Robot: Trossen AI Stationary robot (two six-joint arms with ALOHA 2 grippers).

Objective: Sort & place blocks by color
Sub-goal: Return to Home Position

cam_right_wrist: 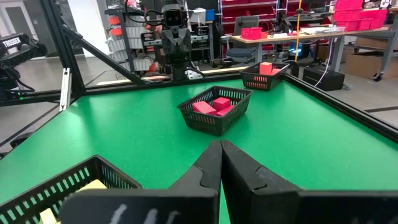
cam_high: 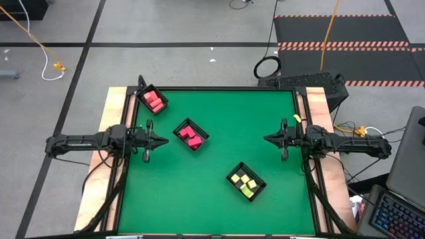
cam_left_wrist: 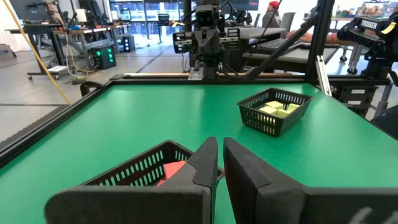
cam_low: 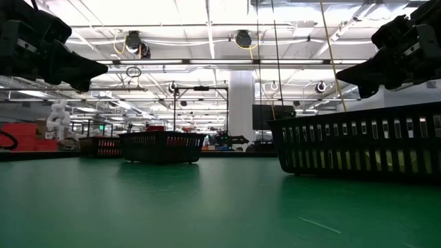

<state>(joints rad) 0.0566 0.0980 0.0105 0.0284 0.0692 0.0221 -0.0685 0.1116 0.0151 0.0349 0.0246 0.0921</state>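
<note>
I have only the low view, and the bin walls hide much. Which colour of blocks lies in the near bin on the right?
Observer: In the high view, the near bin holds only yellow blocks.
Operator: And the two farther bins?
Observer: The middle bin and the corner bin both hold red blocks.
Operator: Where are the tools?
Observer: The left tool and the right tool face each other from opposite sides of the green mat. Neither holds anything.
</note>
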